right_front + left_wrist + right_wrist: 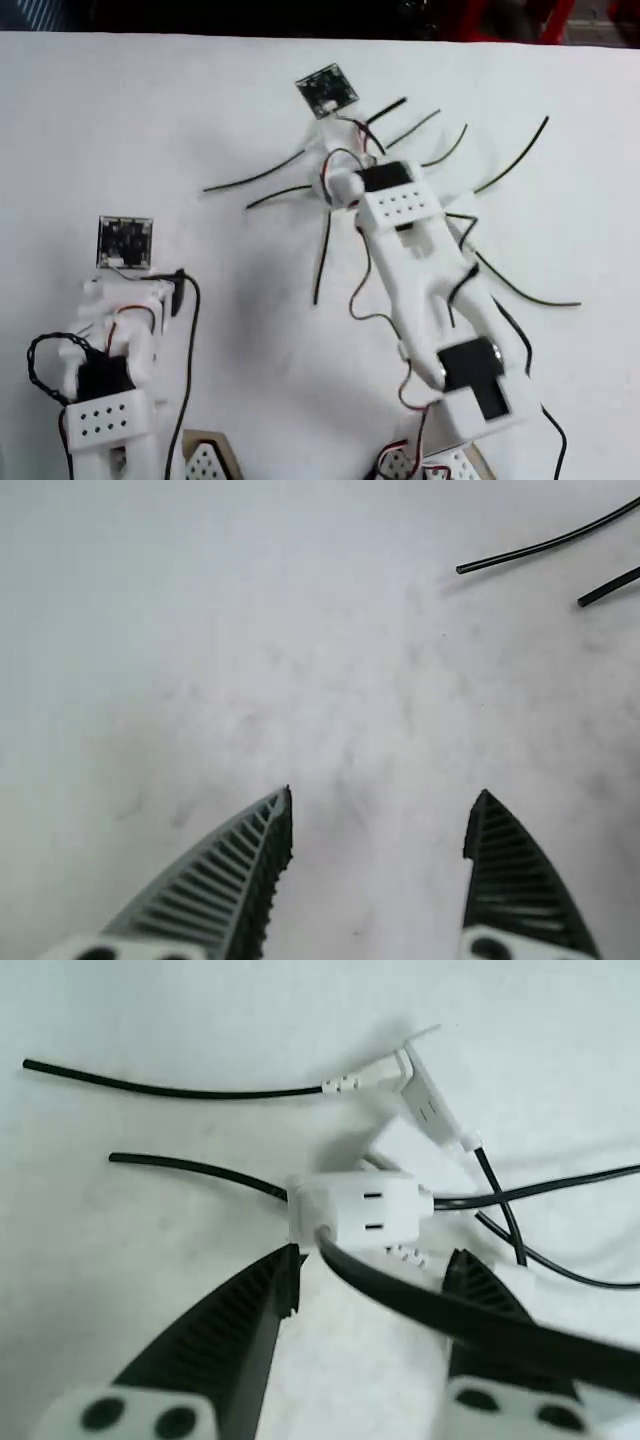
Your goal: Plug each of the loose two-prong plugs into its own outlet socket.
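From above, the right arm [420, 260] stretches over a fan of black cords [255, 180] mid-table [120, 120], while the left arm [115, 370] sits near the front edge. The left wrist view adds the left gripper [385, 793], spread wide over the tabletop, with two cord ends [540, 545] beyond. The right wrist view shows the right gripper [378, 1253], jaws wide, just short of a two-slot white socket [365, 1210], and a second white connector [425, 1100] behind it.

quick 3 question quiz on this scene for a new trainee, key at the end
1. True or false: the left gripper is shut on a plug.
2. Which gripper hangs over the white socket: A left, B the right gripper, C neither?
3. Fill in: the loose cables are ____ in colour.
Key: 1 false, it is open; 2 B; 3 black.
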Tool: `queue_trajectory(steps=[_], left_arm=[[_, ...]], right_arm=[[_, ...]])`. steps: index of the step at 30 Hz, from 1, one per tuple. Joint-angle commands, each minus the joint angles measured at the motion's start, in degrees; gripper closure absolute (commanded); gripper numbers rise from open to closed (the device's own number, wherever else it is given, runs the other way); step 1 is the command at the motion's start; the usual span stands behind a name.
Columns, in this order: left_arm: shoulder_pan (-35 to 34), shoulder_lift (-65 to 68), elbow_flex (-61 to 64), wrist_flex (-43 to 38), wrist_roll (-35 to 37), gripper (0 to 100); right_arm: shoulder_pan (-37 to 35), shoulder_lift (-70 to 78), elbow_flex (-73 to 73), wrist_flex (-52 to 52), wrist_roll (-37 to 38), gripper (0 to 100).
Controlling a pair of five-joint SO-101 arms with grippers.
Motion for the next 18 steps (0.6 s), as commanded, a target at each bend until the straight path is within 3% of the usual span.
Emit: queue_trajectory(steps=[1, 5, 9, 18], left_arm=[[-0.3, -1.2, 0.4, -0.7, 0.1, 72], [-0.3, -1.2, 1.1, -2.2, 0.1, 72], [-0.3, -1.2, 1.1, -2.2, 0.1, 72], [-0.3, -1.2, 1.1, -2.1, 0.1, 72]], right_arm=[[1.6, -9.1, -3.0, 9.1, 0.2, 84.8], [4.2, -16.5, -2.9, 18.2, 0.2, 98.8], [6.6, -23.1, 1.3, 26.0, 0.2, 97.6], [8.7, -44.4, 23.1, 26.2, 0.4, 98.1]])
